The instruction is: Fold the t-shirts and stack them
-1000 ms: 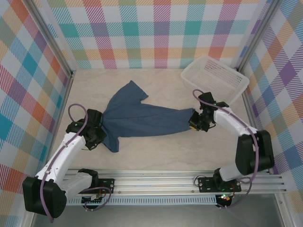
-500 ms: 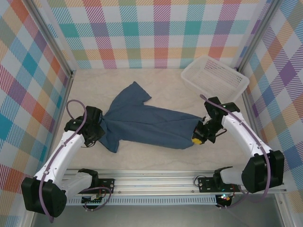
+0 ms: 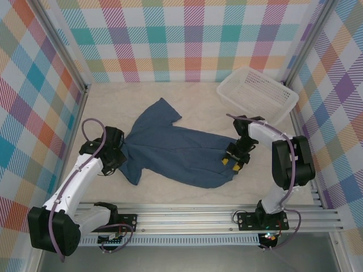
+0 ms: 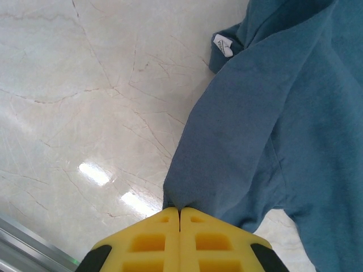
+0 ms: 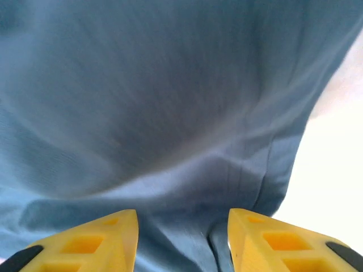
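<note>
A dark slate-blue t-shirt [image 3: 176,148] lies stretched across the middle of the table, one sleeve pointing to the back. My left gripper [image 3: 117,152] is shut on the t-shirt [image 4: 272,119] at its left edge, the yellow fingers [image 4: 153,238] pinching a fold of cloth. A white label [image 4: 223,45] shows near the collar. At the shirt's right end my right gripper [image 3: 232,161] is open, its fingers [image 5: 96,241] spread just above the blue fabric [image 5: 159,102], with cloth lying loose between them.
A white mesh basket [image 3: 258,94] stands at the back right corner, empty. Checked walls enclose the pale marble tabletop [image 3: 181,192]. A metal rail [image 3: 187,218] runs along the near edge.
The right gripper has let go of the shirt's right end and opened, shifting slightly left. The cloth there has dropped and spread toward the front. The left gripper keeps its hold.
</note>
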`<state>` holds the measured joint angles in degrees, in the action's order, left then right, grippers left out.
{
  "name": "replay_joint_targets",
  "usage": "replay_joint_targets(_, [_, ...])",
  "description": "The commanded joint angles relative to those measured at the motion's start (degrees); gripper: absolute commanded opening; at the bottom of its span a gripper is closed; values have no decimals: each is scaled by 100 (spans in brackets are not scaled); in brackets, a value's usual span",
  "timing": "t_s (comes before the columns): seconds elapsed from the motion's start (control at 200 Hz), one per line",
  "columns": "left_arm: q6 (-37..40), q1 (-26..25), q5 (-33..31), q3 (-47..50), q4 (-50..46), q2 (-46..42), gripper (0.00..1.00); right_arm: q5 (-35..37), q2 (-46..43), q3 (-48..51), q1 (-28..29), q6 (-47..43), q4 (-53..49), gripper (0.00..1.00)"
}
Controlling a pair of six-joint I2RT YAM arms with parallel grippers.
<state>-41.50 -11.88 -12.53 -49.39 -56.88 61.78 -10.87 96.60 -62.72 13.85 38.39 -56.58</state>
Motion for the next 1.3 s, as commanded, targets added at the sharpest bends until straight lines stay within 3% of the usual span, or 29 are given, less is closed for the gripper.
replay_joint_targets(0.0, [95, -62, -3, -181, -101, -50, 0, 822, -966, 145, 16, -51, -86, 44])
replay_joint_targets(0.115, [76, -60, -34, -178, -174, -164, 0, 1017, -2230, 771, 236, 26, -607, 34])
replay_joint_targets(0.22, [108, -64, 9, -202, -192, -210, 0, 797, -3053, 1353, 739, 217, -1068, 16])
replay_joint_targets(0.305, [162, -65, 56, -215, -192, -175, 0, 476, -3204, 1803, 1207, 449, -986, 11])
replay_joint_targets(0.42, [183, -60, 154, -216, -153, -117, 0, 439, -2966, 1873, 1259, 583, -400, 11])
replay_joint_targets(0.505, [211, -60, 146, -260, -189, -138, 0, 964, -2656, 1395, 1027, 449, -113, 13])
replay_joint_targets(0.66, [247, -60, 103, -289, -235, -266, 0, 1109, -1678, 807, 301, 324, 685, 16])
replay_joint_targets(0.82, [205, -60, 80, -274, -309, -377, 0, 664, -58, 126, 316, 174, 971, 14])
replay_joint_targets(0.98, [153, -60, 24, -235, -393, -529, 0, 773, 689, -50, 323, 208, 1352, 13])
replay_joint_targets(1.295, [37, 49, -49, -184, -530, -577, 0, 980, 2923, -2594, 330, -387, 1790, 13])
